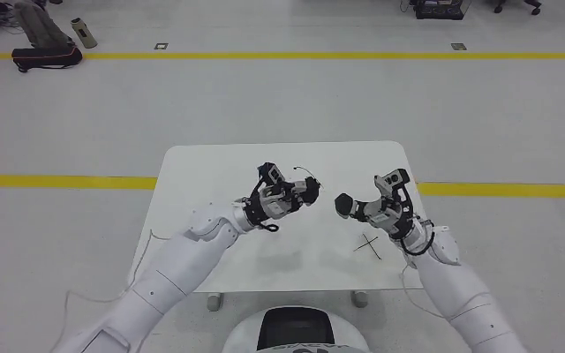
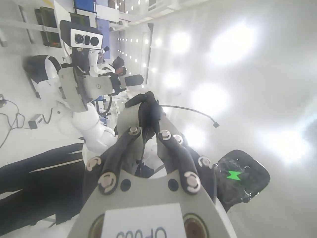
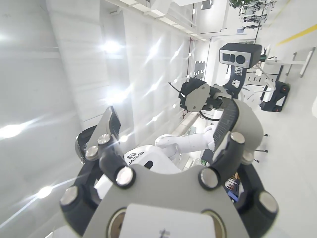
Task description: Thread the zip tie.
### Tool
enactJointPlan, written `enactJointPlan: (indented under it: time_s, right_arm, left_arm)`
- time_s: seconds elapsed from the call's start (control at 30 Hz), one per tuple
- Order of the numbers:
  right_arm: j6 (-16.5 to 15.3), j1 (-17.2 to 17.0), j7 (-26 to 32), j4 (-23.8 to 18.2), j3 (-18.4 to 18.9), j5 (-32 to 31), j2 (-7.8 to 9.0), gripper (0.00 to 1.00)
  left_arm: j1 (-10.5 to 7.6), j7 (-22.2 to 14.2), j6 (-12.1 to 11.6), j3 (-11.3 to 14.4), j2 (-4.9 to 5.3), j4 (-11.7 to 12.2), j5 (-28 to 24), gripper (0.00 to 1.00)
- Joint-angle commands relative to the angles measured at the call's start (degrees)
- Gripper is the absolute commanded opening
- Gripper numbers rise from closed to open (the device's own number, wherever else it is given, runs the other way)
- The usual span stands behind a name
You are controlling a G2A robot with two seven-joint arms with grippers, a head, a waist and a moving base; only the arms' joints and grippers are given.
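A black zip tie is clamped in the left pincer, its strap arcing out beyond the tips to what seems its head; it is judged light and springy, best taken near that free end by the spread, empty right pincer opposite.

A white table with rounded corners sits in the middle of the top view, on a pale floor marked with yellow lines. Two thin dark zip ties lie crossed on its lower right part, near the right edge.
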Motion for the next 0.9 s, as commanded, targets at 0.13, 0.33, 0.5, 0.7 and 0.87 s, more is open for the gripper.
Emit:
enactJointPlan:
  time_s: [0.13,0.33,0.5,0.7,0.87]
  right_arm:
    - [0.00,1.77,3.63,2.65,-0.73,3.16,-2.23,1.00]
    - [0.00,1.77,3.63,2.65,-0.73,3.16,-2.23,1.00]
    - [3.77,1.85,0.47,2.00,-1.57,4.19,-2.61,1.00]
    - [8.42,3.65,-1.04,2.92,-2.80,5.78,-3.31,1.00]
    - [9.87,4.06,0.66,3.04,-3.02,6.29,-3.48,1.00]
  left_arm:
    - [-0.79,-2.13,-4.36,0.72,-0.91,2.21,-0.46,0.00]
    - [-0.85,-2.06,-4.73,0.69,-0.94,2.29,-0.28,0.00]
    - [-0.35,-1.21,-3.58,1.39,-1.12,0.78,0.56,0.00]
    - [-0.62,-1.21,-3.16,1.46,-1.43,0.94,1.52,0.00]
    - [-0.52,-0.87,-3.73,1.09,-1.52,0.99,2.13,0.00]
